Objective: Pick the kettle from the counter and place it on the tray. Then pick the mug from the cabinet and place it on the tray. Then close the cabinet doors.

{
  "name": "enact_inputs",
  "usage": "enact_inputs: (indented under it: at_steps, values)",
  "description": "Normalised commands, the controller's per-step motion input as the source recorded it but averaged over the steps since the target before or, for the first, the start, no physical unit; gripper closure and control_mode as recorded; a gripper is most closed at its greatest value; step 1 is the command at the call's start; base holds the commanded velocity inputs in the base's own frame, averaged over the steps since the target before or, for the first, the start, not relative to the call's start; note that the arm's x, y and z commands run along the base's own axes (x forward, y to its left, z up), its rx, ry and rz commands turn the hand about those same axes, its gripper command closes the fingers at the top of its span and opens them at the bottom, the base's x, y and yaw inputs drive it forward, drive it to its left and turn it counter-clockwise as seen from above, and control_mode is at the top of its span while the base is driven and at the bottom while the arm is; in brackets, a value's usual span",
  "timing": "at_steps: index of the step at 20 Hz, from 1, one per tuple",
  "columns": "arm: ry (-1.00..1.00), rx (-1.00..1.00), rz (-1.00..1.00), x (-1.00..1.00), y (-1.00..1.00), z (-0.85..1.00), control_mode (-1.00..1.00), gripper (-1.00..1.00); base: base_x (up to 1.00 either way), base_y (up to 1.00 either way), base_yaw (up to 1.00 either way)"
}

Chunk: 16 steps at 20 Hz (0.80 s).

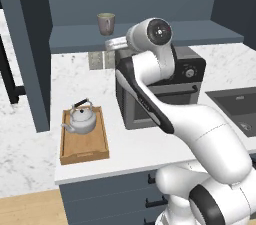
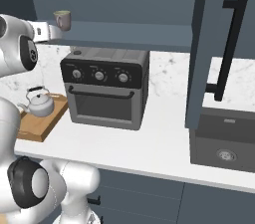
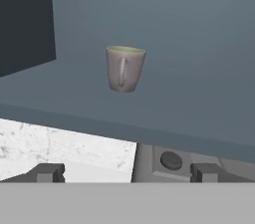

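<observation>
In my hand view the gripper [image 3: 127,172] shows as two small dark fingertips [image 3: 49,172] standing wide apart with nothing between them, and their lower parts are cut off at the bottom of that view. From the left base camera I can make out little of the fingers themselves, because the arm's big white wrist joint sits in front of them; from the right base camera the hand is a pale block near the picture's left edge, just short of the mug. The small grey-beige mug with a greenish inside [image 3: 124,68] stands upright on the shelf of the dark slate-blue wall cabinet [image 1: 165,34], ahead of the open fingers and apart from them, its handle turned toward my hand camera. Below the mug's shelf, the top of the black countertop oven [image 2: 107,88] appears just past the fingertips, with one round knob visible. The white arm rises from the base, bends at a dark elbow and reaches up and forward over the oven, holding the hand about level with the mug. Left of the oven, the squat silver-white kettle with an arched black-topped handle [image 1: 81,119] sits on the wooden tray [image 1: 97,153], which rests on the white marble-patterned counter [image 1: 30,164]. One tall slate-blue cabinet door with a long black bar handle [image 2: 206,58] stands open right of the oven, and another [image 1: 27,54] left of the tray.
</observation>
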Motion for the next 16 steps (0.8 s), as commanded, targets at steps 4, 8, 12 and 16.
enact_inputs:
  at_steps: [4,8,12,16]
  values:
    - [0.0,0.0,0.0,0.34,0.05,0.05,-1.0,-1.0,0.0,0.0,0.0]
    - [0.0,0.0,0.0,0.46,0.16,0.1,-1.0,-1.0,0.0,0.0,0.0]
    - [0.0,0.0,-0.01,0.38,0.15,0.26,-1.0,-1.0,0.0,0.0,0.0]
    - [0.0,0.0,0.0,0.27,0.03,0.32,-1.0,-1.0,0.0,0.0,0.0]
